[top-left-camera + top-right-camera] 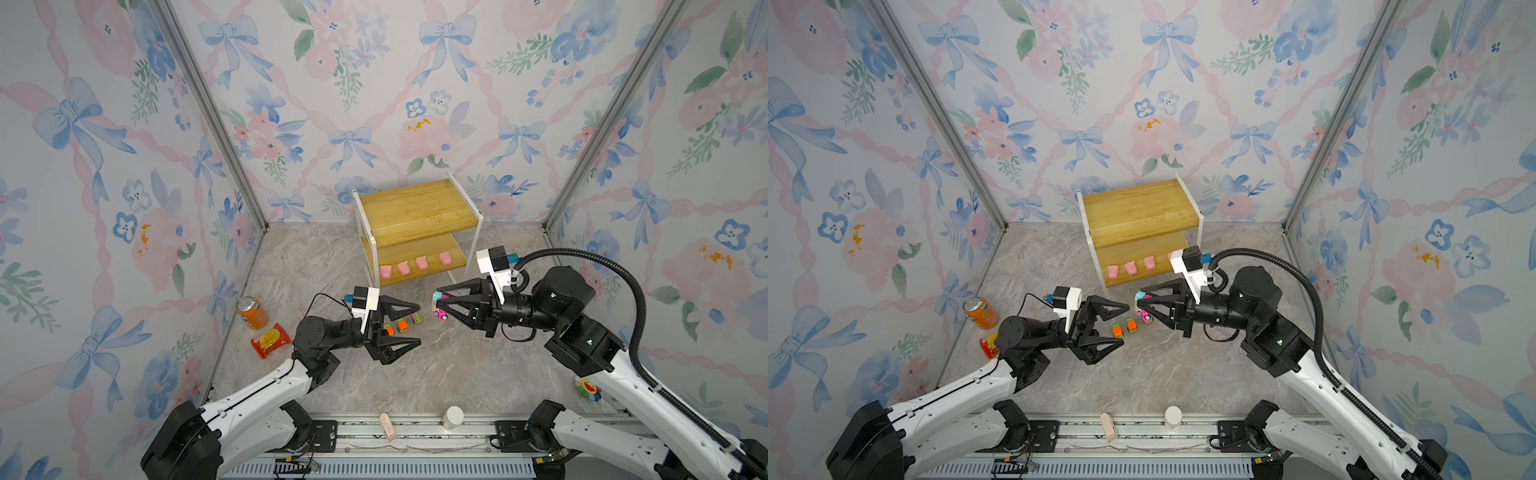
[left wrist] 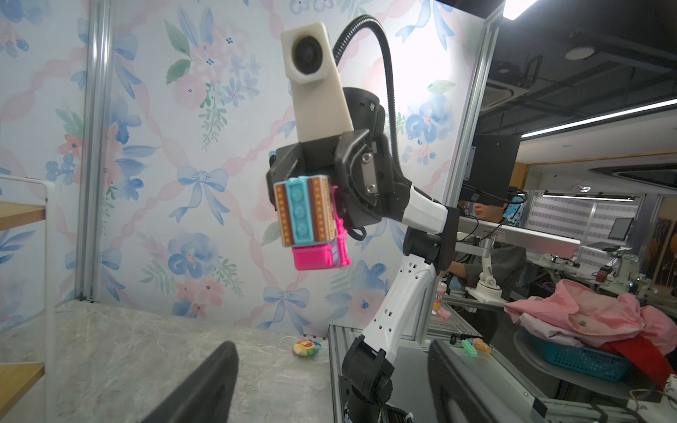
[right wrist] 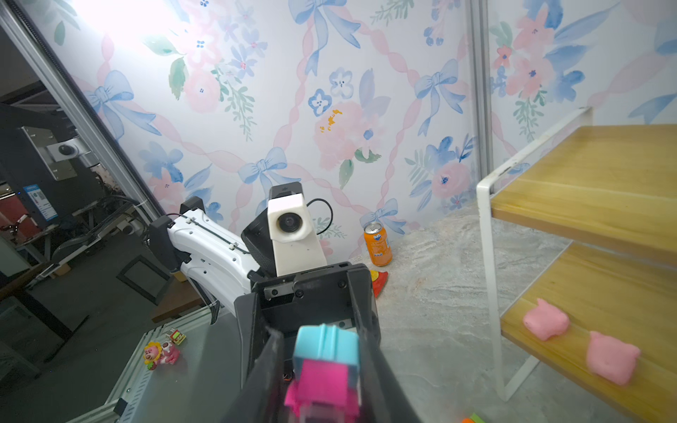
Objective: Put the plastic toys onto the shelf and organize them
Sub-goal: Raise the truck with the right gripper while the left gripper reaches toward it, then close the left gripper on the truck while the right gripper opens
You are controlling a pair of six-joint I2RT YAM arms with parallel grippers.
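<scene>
— Closest to us, on the front rail (image 1: 415, 434), sit a pale pink block (image 1: 388, 427) and a small white bottle (image 1: 452, 417), both well apart from the grippers.

— And the toys?

— The right gripper (image 1: 440, 303) is pinching a pink car (image 1: 439, 309). Its fingers are pressed on the car's two sides, and the car is up off the marble floor (image 1: 436, 374), near the shelf (image 1: 415, 208) at its front right leg. In the left wrist view the car's teal, brown-striped face (image 2: 306, 210) is turned toward that camera, with the bright pink body below it.

— What about the left one?

— The left gripper (image 1: 419, 326) has its fingers spread wide with nothing between the pads. In a top view the two orange-and-green cars (image 1: 395, 327) on the floor show in the gap between those fingers. The gripper is high above them, and its own wrist view doesn't show them.

— Any other car?

— A small green toy (image 1: 1147, 318) stands on the floor just past the orange pair, under the right gripper's tips.

— And the shelf?

— Four pigs (image 1: 403, 268) stand in a row along the front of the lower board.

— Anything off to the sides?

— By the left wall are an orange can (image 1: 251, 312) and a red snack bag (image 1: 270, 340). A flower toy (image 1: 586, 388) lies by the right arm.
</scene>
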